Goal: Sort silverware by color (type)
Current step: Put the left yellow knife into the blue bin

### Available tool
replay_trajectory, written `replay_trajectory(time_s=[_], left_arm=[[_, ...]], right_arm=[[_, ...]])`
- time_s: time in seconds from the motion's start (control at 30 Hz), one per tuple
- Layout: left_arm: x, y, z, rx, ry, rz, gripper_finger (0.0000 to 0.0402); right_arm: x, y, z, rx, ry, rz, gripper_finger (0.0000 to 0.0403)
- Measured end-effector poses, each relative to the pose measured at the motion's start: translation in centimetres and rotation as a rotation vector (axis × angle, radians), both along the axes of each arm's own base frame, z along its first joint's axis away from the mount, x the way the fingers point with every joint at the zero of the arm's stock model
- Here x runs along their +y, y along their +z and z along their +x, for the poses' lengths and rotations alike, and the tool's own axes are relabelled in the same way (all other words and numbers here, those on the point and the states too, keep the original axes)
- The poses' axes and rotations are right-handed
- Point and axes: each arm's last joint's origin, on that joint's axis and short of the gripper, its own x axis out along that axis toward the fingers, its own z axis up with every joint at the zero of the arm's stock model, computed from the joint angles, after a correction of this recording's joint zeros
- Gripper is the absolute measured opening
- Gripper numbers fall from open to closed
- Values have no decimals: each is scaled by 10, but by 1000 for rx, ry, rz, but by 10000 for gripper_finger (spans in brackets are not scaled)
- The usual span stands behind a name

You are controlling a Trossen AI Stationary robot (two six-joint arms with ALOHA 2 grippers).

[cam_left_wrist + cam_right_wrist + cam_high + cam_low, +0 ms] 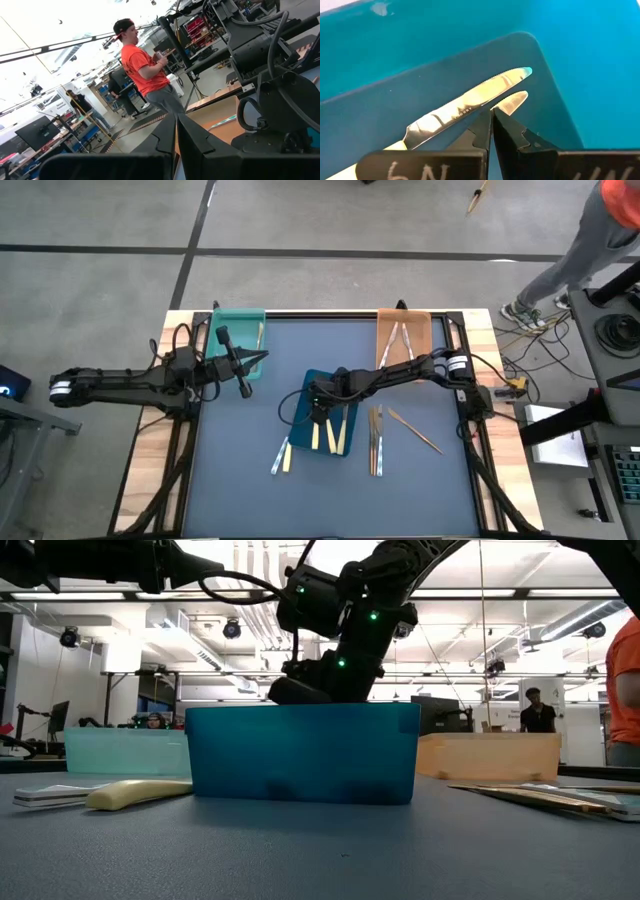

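Observation:
My right gripper (320, 408) is shut and dips from above into the blue tray (352, 450), which stands mid-table. In the right wrist view its fingertips (492, 116) stand just over two knife blades on the tray floor, a long one (465, 105) and a shorter tip (514, 100). Cream-handled utensils (330, 432) lie in that tray. More utensils lie loose on the mat: a pair (282, 456) left of the tray, several (375, 442) to its right and a gold one (415, 430). My left gripper (246, 370) is shut and hovers beside the teal tray (238, 340). My right gripper's shut fingertips come down from above, right over the shorter knife blade (510, 102) lying flat in the blue tray (445, 30). The fingertips hide the spot, so I cannot tell whether they touch it.
The orange tray (403, 335) at the far edge holds several utensils. The teal tray has one piece at its right wall (260, 332). A person (590, 240) stands beyond the table's far right corner. Bare mat (240, 430) lies toward the near left.

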Motion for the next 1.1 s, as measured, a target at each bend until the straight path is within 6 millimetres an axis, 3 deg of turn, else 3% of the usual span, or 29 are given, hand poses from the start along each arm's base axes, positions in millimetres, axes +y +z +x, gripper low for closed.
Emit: replay_trajectory(time_s=[1.1], left_arm=[[0, 0, 0, 0, 0, 0, 0]], right_arm=[[3, -4, -14, 140, -59, 24, 9]])
